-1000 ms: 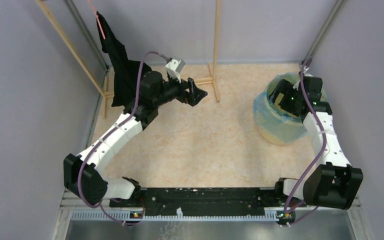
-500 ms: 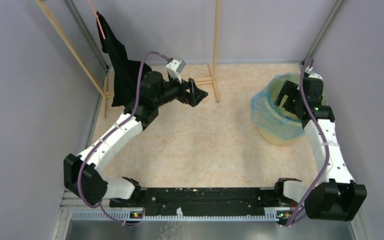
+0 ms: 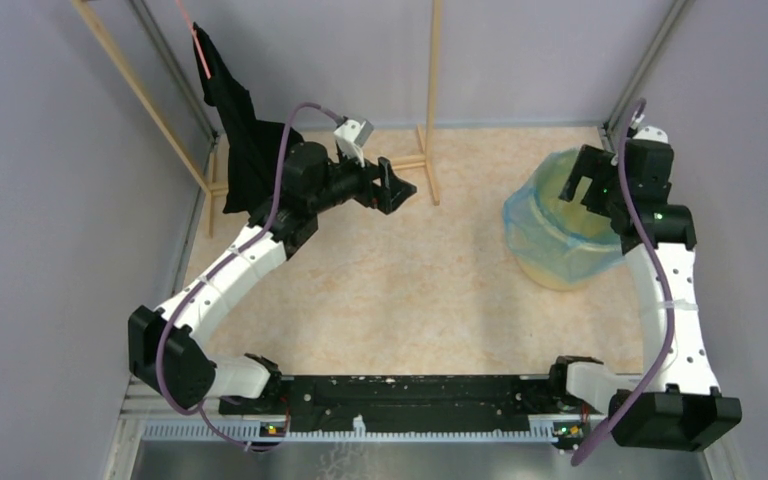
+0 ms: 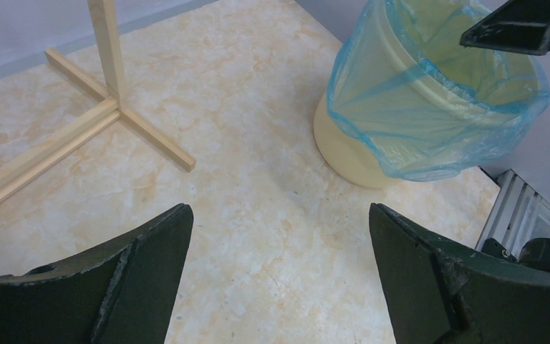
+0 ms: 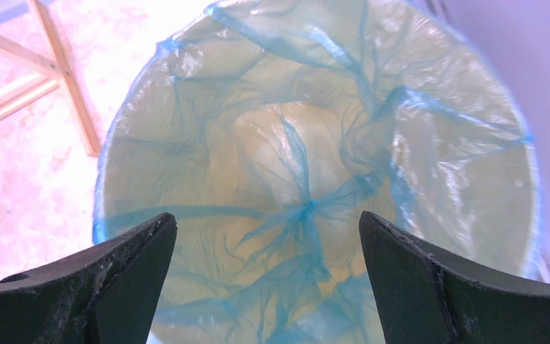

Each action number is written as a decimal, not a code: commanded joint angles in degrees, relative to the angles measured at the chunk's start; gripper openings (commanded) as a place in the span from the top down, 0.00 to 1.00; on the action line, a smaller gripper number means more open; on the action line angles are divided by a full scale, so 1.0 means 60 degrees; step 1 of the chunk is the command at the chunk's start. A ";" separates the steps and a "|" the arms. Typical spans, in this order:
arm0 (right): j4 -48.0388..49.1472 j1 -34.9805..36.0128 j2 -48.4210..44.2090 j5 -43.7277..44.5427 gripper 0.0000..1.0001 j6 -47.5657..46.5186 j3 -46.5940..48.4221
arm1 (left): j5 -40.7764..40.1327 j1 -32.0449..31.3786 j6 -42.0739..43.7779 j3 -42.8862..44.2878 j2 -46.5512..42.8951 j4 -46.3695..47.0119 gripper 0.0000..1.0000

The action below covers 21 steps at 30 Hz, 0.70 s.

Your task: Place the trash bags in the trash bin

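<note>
My right gripper [image 3: 585, 180] hangs over the far right part of the yellow bin's [image 3: 563, 272] mouth. Its fingers are spread wide with nothing between them. Through that wrist's camera I look straight down between both fingers into the bin.

The bin stands upright on the table [image 3: 410, 290] at the far right, near the side wall. The light-blue trash bag [image 3: 540, 215] is in it as a liner. The thin film lies against the inner wall and the bottom. Its creases run together at a small gathered point near the middle of the floor. The bag's open edge is turned out over the bin's rim all the way round. On the outside it hangs down in glossy wrinkles, covering roughly the upper half of the wall. The bare yellow lower wall shows beneath it. The film hangs loose around the outside.

My left gripper [image 3: 397, 187] is well apart from the bin, above the table just beside the foot of the wooden stand [image 3: 430, 100]. It is also spread wide and grips nothing. Its camera looks across the table at the bin and at a black finger of my other gripper above the rim. A black cloth [image 3: 240, 140] hangs from a thin pink piece beside the slanted wooden pole at the far left, behind my left arm.
</note>
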 commanded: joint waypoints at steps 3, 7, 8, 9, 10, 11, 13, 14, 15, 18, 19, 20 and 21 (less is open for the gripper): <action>-0.0730 0.0042 -0.1328 0.0026 0.01 -0.0672 0.0749 | -0.0367 -0.0047 0.0513 0.0583 -0.0712 -0.0025 0.01; -0.0198 0.0126 -0.2354 -0.2765 0.01 -0.0975 0.0726 | -0.0635 -0.0091 0.0558 0.0931 -0.1564 -0.0567 0.01; -0.0041 0.0199 -0.2770 -0.3536 0.01 -0.1026 0.0714 | -0.0689 -0.0091 0.0554 0.1215 -0.1831 -0.0954 0.01; 0.0289 0.0249 -0.3190 -0.4209 0.01 -0.0986 0.0681 | -0.0797 -0.0089 0.0569 0.1484 -0.2159 -0.1358 0.01; 0.0557 0.0291 -0.3667 -0.4771 0.01 -0.0919 0.0646 | -0.0933 -0.0091 0.0552 0.1751 -0.2552 -0.1678 0.01; 0.0766 0.0377 -0.4110 -0.5160 0.01 -0.0830 0.0618 | -0.1074 -0.0091 0.0543 0.1945 -0.2971 -0.1875 0.01; 0.0978 0.0563 -0.4886 -0.5490 0.01 -0.0636 0.0642 | -0.1492 -0.0082 0.0545 0.2245 -0.3854 -0.2056 0.01; 0.0937 0.0582 -0.5080 -0.5460 0.01 -0.0647 0.0726 | -0.1756 -0.0090 0.0522 0.2338 -0.4425 -0.2096 0.01; 0.0801 0.0774 -0.5224 -0.5182 0.01 -0.0681 0.0844 | -0.2050 -0.0089 0.0464 0.2414 -0.4802 -0.2129 0.01; 0.0498 0.1075 -0.5473 -0.4167 0.01 -0.0785 0.1089 | -0.2436 -0.0091 0.0184 0.2479 -0.5589 -0.2207 0.01; 0.0504 0.1166 -0.5513 -0.4121 0.01 -0.0799 0.1098 | -0.2428 -0.0087 0.0177 0.2446 -0.5766 -0.2187 0.01; 0.0514 0.1250 -0.5545 -0.4156 0.01 -0.0779 0.1083 | -0.2446 -0.0091 0.0175 0.2440 -0.5881 -0.2231 0.01; 0.0546 0.1301 -0.5573 -0.4206 0.01 -0.0721 0.1078 | -0.2463 -0.0087 0.0182 0.2473 -0.5958 -0.2334 0.01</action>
